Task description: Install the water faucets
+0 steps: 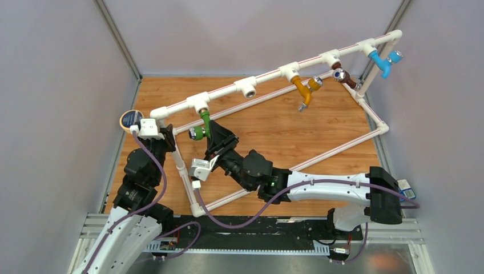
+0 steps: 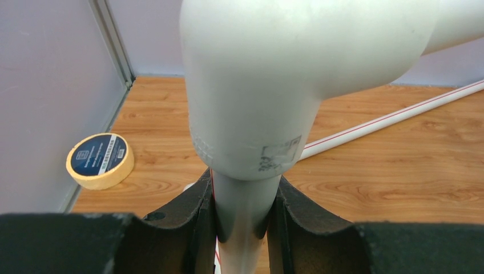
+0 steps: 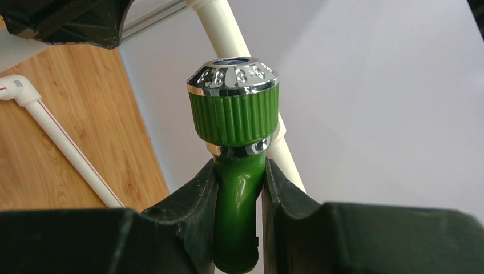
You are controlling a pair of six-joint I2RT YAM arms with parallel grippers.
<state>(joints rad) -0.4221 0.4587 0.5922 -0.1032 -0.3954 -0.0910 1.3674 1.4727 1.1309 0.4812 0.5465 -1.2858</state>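
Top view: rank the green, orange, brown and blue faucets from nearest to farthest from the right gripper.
1. green faucet: clamped in the right gripper, left of centre.
2. orange faucet: right of centre, farther back.
3. brown faucet: far right.
4. blue faucet: far-right back corner.

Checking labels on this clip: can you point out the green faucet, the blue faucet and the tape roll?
green faucet (image 3: 233, 117), right wrist view, on the ribbed green collar under the knob.
blue faucet (image 1: 379, 61), top view, on the bend of its body.
tape roll (image 2: 97, 153), left wrist view, on its dark top label.
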